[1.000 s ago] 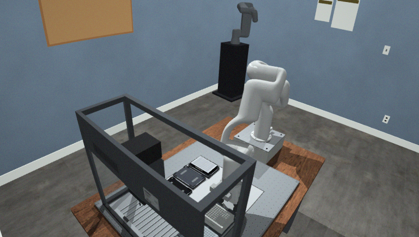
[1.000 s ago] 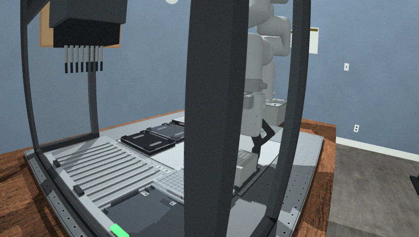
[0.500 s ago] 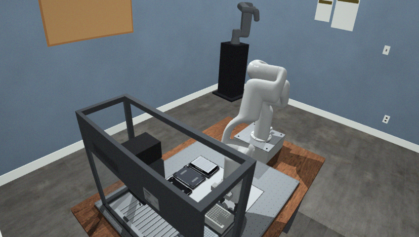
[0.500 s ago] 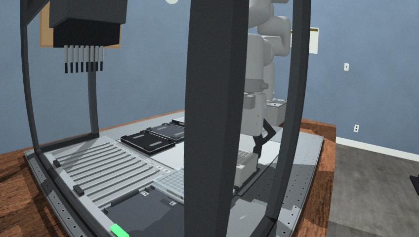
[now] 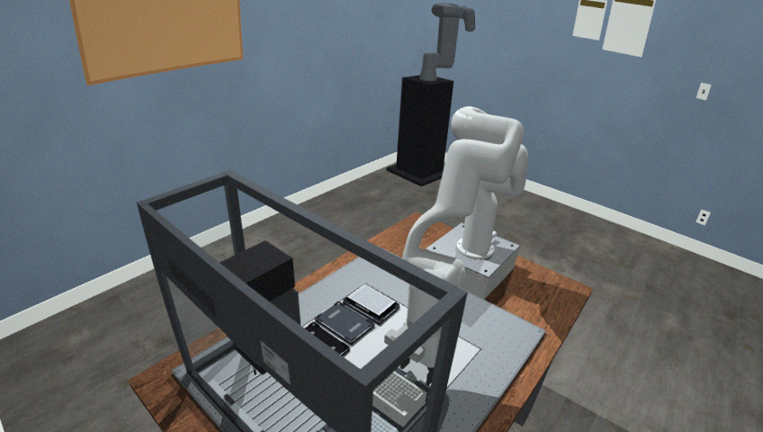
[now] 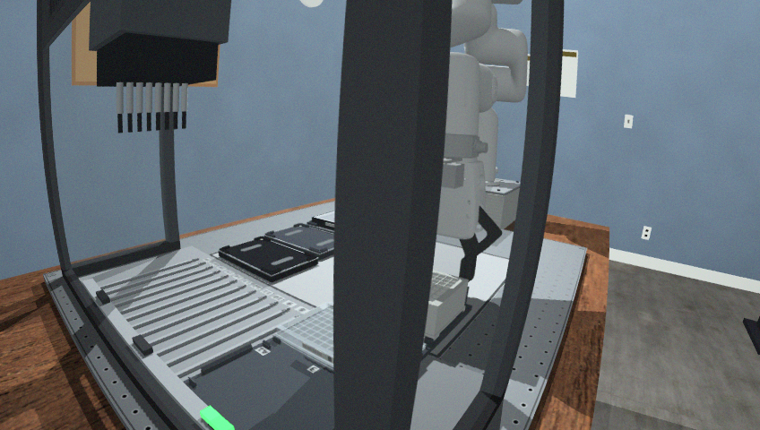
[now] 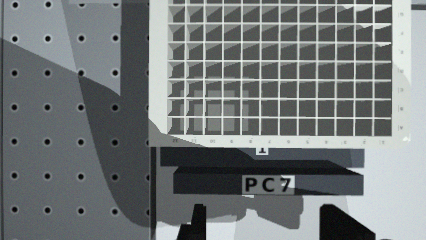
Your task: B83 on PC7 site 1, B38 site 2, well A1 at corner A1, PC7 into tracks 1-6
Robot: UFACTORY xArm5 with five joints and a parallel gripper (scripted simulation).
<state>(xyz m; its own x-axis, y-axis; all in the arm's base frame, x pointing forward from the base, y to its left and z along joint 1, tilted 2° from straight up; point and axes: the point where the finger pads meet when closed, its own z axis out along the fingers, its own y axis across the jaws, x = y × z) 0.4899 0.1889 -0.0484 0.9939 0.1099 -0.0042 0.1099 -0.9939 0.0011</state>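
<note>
The deep-well block B83 (image 7: pixel 280 70) (image 6: pixel 444 298) (image 5: pixel 399 393) sits on site 1 of the dark carrier PC7 (image 7: pixel 210 184) (image 6: pixel 250 381), just beyond its labelled handle. The 96-well plate B38 (image 6: pixel 312 330) lies on the site behind it. The carrier lies along the tracks at the rails' near end. A green lamp (image 6: pixel 216 417) glows behind it. My gripper (image 7: pixel 270 229) (image 6: pixel 471 263) is open and empty, with its fingertips just short of the handle and a little above it. B33 (image 5: pixel 371 300) (image 6: pixel 326 219) rests on its nest.
Two empty black nests (image 6: pixel 266 258) (image 6: pixel 304 239) lie in the row beside B33. The instrument's dark frame posts (image 6: pixel 392 212) (image 5: pixel 300 331) stand around the rails. A pipetting head (image 6: pixel 151 47) hangs above the free ribbed tracks (image 6: pixel 197 298). The perforated base plate (image 7: pixel 47 125) lies left of the carrier.
</note>
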